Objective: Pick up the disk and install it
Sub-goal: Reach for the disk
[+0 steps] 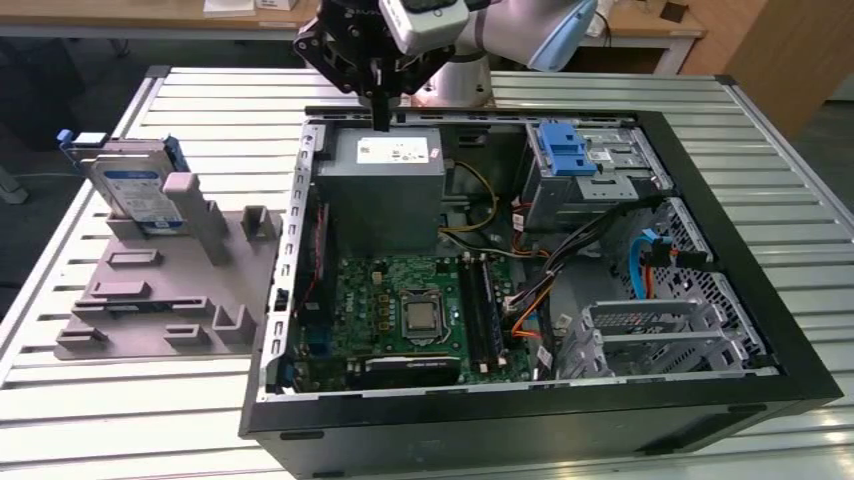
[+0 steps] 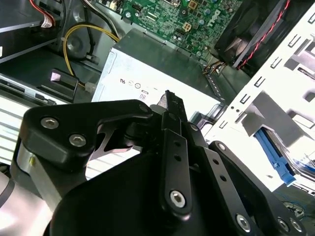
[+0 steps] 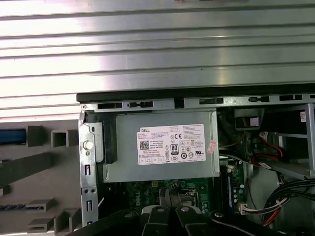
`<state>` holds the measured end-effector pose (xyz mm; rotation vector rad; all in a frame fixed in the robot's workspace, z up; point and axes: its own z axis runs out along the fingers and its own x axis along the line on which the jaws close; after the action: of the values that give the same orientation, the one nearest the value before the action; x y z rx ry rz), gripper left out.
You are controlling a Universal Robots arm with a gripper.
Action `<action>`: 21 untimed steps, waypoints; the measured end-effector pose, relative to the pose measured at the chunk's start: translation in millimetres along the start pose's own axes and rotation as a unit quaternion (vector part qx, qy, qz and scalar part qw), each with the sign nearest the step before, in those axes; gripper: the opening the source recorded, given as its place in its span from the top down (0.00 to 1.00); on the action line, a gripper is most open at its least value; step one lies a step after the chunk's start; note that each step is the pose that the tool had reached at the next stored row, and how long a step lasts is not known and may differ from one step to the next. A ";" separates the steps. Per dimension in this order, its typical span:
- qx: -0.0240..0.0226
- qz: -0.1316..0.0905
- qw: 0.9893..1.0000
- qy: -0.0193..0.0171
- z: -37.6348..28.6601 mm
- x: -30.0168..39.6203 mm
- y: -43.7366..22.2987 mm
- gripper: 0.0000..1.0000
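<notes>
Exterior view shows me the gripper (image 1: 383, 118) above the rear edge of the case (image 1: 534, 425), jaws closed together and holding nothing. The disk (image 1: 136, 195) stands upright in a holder (image 1: 147, 300) beside the case. I judge that picking and installing are both not yet done.

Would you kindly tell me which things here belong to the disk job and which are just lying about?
Job: disk, standing in grey fixture; gripper, near power supply; open computer case.
Lying about: motherboard, slatted table.
</notes>
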<state>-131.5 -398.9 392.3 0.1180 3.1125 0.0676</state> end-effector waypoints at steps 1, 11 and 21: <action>0.000 0.000 1.000 0.000 0.1 0.4 0.0 0.89; 0.000 0.000 1.000 0.000 0.9 4.3 -0.4 0.89; 0.000 0.000 1.000 0.000 1.7 7.9 -0.7 0.89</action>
<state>-139.4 -398.9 390.4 0.1180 3.1125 0.0676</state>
